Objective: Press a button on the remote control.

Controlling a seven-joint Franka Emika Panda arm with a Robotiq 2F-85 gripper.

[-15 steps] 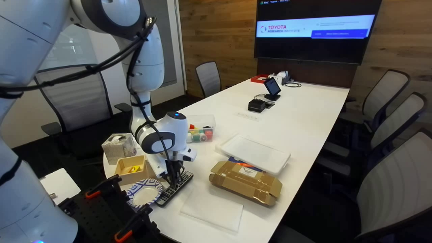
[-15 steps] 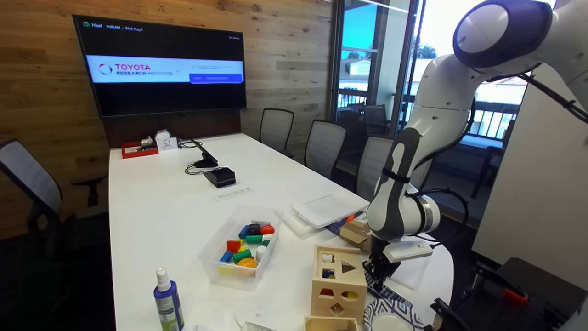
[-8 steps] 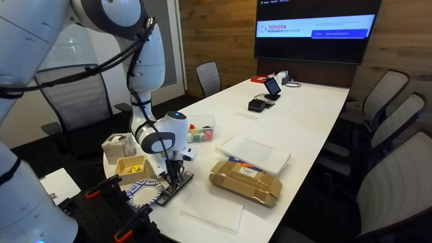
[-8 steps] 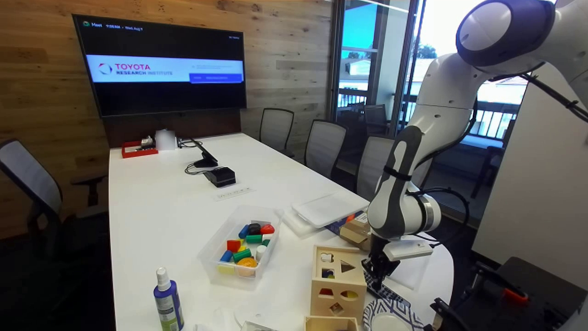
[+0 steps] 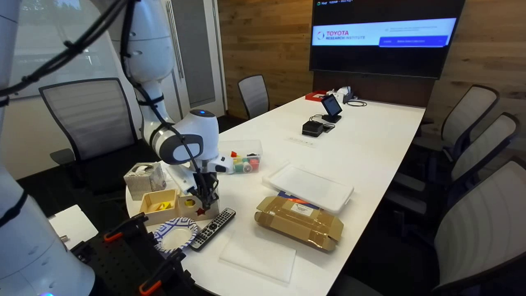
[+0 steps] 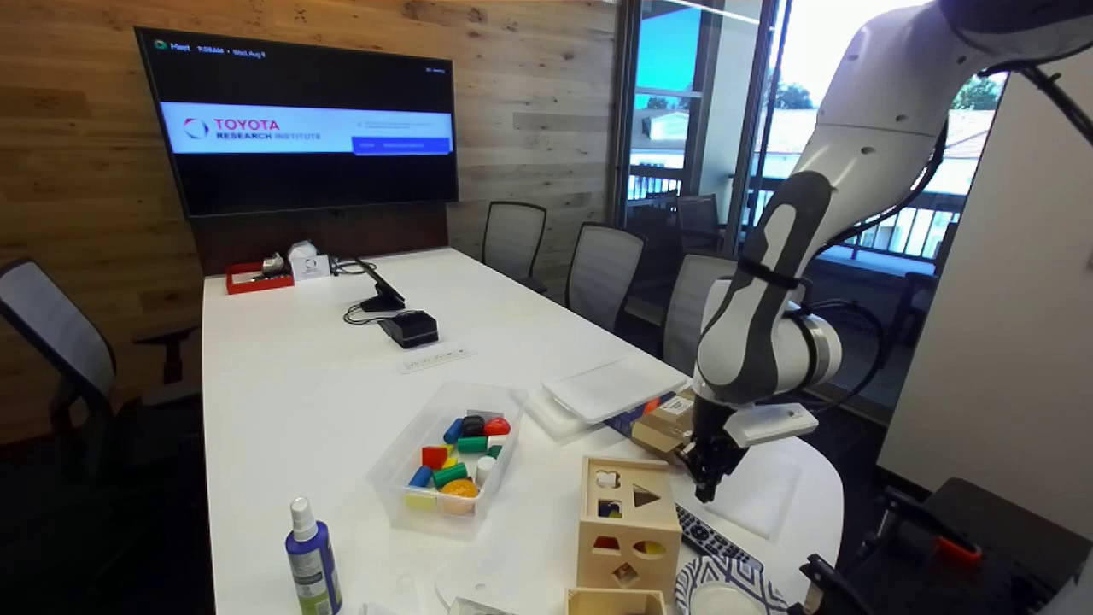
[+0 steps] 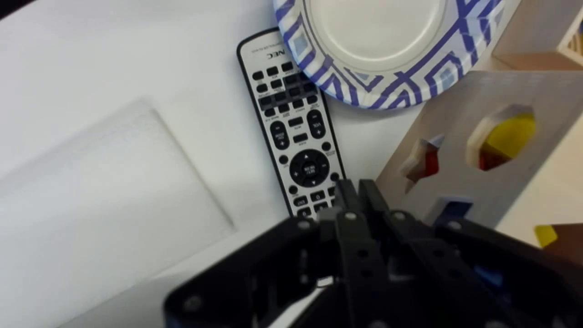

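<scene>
The remote control [image 5: 213, 228] is a slim black-grey bar lying buttons-up on the table. In the wrist view the remote [image 7: 296, 132] shows a dark ring pad and rows of buttons; the plate rim overlaps one corner at its labelled end, and the gripper hides its other end. It also shows in an exterior view [image 6: 717, 542]. My gripper [image 5: 208, 205] is raised above the table, its fingertips apart from the remote, toward the wooden box. In the wrist view the gripper's fingertips [image 7: 356, 184] are almost together, with only a thin gap and nothing between them.
A patterned paper plate [image 7: 396, 98] lies against the remote. A wooden shape box [image 6: 628, 530] stands close on the other side. A flat white sheet [image 5: 259, 257] and an opened cardboard box [image 5: 300, 220] lie nearby. A clear bin [image 6: 384, 495] holds coloured blocks.
My gripper was down at the remote in the earlier frames. It has risen almost straight up off it, uncovering the remote. The remote has not visibly moved.
</scene>
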